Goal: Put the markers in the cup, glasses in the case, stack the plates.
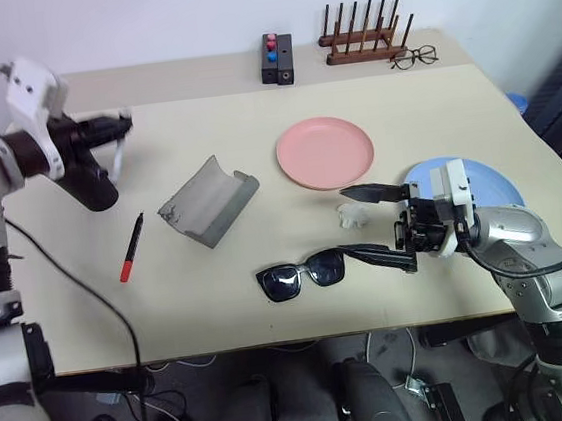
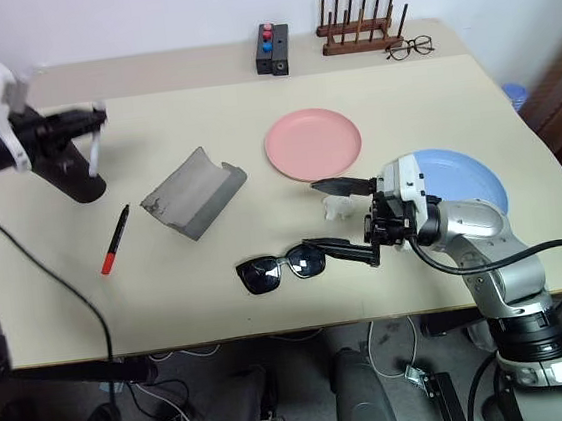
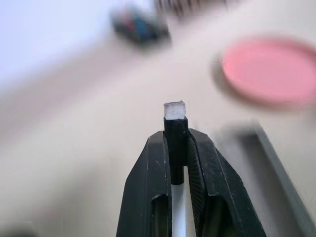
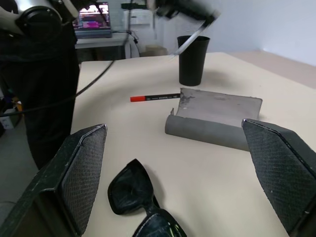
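1. We find a beige table (image 1: 271,302) carrying all the items.
2. The blue plate (image 1: 489,181) lies at the table's right edge, partly hidden by the right arm. The pink plate (image 1: 324,152) lies apart from it, nearer the table's centre; the two are not stacked.
3. The grey case (image 1: 207,201) lies open, hollow side up, left of the pink plate and empty.
4. The black cup (image 2: 74,177) stands upright at the far left of the table, behind the left arm.
5. A wooden rack (image 1: 363,36) and a black box with red and blue buttons (image 1: 277,58) stand at the far edge, wire spectacles (image 1: 414,57) beside the rack.
6. The sunglasses (image 1: 303,273) lie on the table near the front edge, outside the case.
7. The right gripper (image 1: 375,227) is spread wide and level, holding nothing, its lower finger just beside the sunglasses' right end.
8. The left gripper (image 3: 176,143) is clamped on a white marker (image 3: 175,111), held in the air above the cup.
9. A black marker with a red end (image 1: 131,248) lies on the table between cup and case.
10. A small white object (image 1: 353,213) sits between the right gripper's fingers; we cannot identify it.
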Controlling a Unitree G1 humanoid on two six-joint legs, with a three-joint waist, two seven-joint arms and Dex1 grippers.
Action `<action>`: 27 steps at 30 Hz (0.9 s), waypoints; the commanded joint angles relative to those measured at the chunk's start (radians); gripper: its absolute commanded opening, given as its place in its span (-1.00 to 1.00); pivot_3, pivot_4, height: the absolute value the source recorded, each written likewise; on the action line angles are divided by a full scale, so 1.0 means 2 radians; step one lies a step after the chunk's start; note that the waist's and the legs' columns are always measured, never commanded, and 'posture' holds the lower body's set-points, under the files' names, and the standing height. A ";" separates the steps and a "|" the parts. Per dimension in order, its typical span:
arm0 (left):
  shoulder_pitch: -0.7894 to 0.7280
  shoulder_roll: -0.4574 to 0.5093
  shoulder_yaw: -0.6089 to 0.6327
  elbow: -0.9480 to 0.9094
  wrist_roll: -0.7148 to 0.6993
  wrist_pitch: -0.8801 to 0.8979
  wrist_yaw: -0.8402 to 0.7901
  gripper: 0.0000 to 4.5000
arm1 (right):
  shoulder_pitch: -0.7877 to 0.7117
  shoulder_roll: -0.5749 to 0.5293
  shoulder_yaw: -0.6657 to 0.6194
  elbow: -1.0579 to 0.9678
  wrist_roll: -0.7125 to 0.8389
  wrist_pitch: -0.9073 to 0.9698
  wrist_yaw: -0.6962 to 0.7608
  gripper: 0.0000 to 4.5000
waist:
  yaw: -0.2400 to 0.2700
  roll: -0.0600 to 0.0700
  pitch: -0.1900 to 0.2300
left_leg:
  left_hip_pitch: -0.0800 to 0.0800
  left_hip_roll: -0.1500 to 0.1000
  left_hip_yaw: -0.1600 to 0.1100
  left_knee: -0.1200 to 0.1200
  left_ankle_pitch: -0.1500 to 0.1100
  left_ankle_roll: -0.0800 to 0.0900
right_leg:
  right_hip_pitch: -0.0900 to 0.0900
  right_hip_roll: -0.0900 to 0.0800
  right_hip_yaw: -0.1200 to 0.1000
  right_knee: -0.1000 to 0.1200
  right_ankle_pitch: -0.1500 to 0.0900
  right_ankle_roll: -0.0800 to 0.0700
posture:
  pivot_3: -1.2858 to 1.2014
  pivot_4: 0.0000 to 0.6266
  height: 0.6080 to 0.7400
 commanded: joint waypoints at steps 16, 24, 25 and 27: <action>-0.070 -0.016 0.110 0.308 -0.012 -0.328 0.116 -0.98 | -0.014 -0.006 -0.015 -0.009 0.008 0.001 -0.020 1.00 | 0.003 0.000 0.000 | 0.000 -0.001 0.000 0.000 -0.001 0.001 | 0.000 0.000 0.000 0.000 0.000 0.000 | 0.03 -0.52 1.00; -0.036 -0.026 0.127 0.321 -0.024 -0.325 0.118 -0.98 | -0.013 -0.011 -0.019 -0.013 0.009 0.004 -0.024 1.00 | 0.000 0.000 0.000 | 0.000 -0.001 0.000 0.000 -0.001 0.001 | 0.000 0.001 0.000 0.000 0.000 0.000 | 0.03 -0.52 1.00; -0.033 -0.029 0.126 0.315 -0.026 -0.325 0.113 -0.79 | -0.014 -0.011 -0.019 -0.013 0.008 0.005 -0.025 1.00 | 0.001 0.000 0.000 | 0.000 0.000 0.000 0.000 -0.001 0.001 | 0.000 0.001 0.000 0.000 0.000 0.000 | 0.03 -0.52 1.00; -0.029 -0.031 0.126 0.307 -0.026 -0.325 0.113 -0.41 | -0.014 -0.011 -0.020 -0.013 0.008 0.007 -0.025 1.00 | 0.002 0.000 0.000 | 0.000 0.000 0.000 0.000 -0.001 0.001 | 0.000 0.000 0.000 0.000 0.000 0.000 | 0.03 -0.52 1.00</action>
